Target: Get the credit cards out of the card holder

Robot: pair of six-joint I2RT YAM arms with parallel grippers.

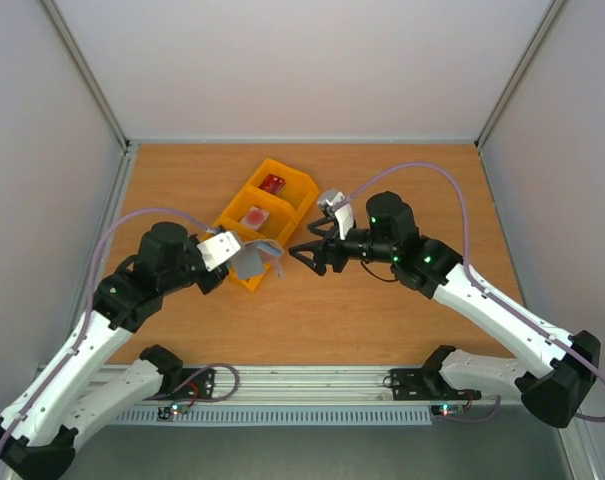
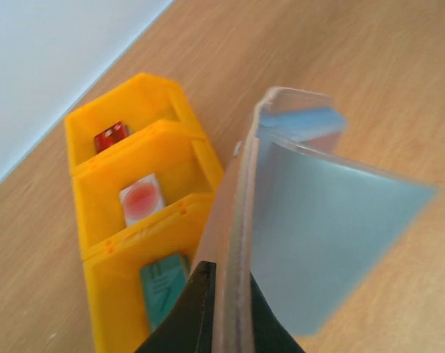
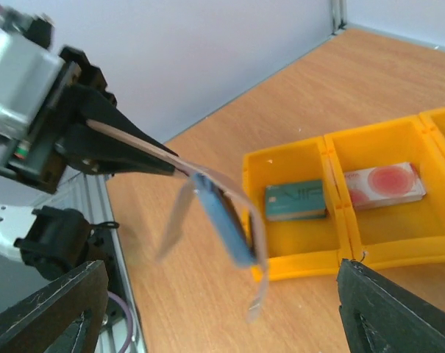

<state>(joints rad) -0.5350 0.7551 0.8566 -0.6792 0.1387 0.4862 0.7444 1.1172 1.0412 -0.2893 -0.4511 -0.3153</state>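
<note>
My left gripper (image 1: 228, 262) is shut on one flap of the card holder (image 1: 258, 257) and holds it open above the table, beside the yellow tray (image 1: 294, 180). In the left wrist view the taupe flap (image 2: 233, 220) runs between my fingers (image 2: 200, 294) and the blue-grey panel (image 2: 325, 220) hangs open. Three small boxes lie in the tray: dark red (image 2: 109, 137), whitish-pink (image 2: 140, 199) and teal (image 2: 163, 283). My right gripper (image 1: 304, 255) is open and empty, just right of the holder. Its view shows the card holder (image 3: 229, 220), the teal box (image 3: 296, 200) and the pink box (image 3: 384, 184).
The yellow three-compartment tray (image 3: 303, 265) lies diagonally mid-table. White walls enclose the wooden table (image 1: 382, 320) on three sides. An aluminium rail (image 1: 312, 385) with the arm bases runs along the near edge.
</note>
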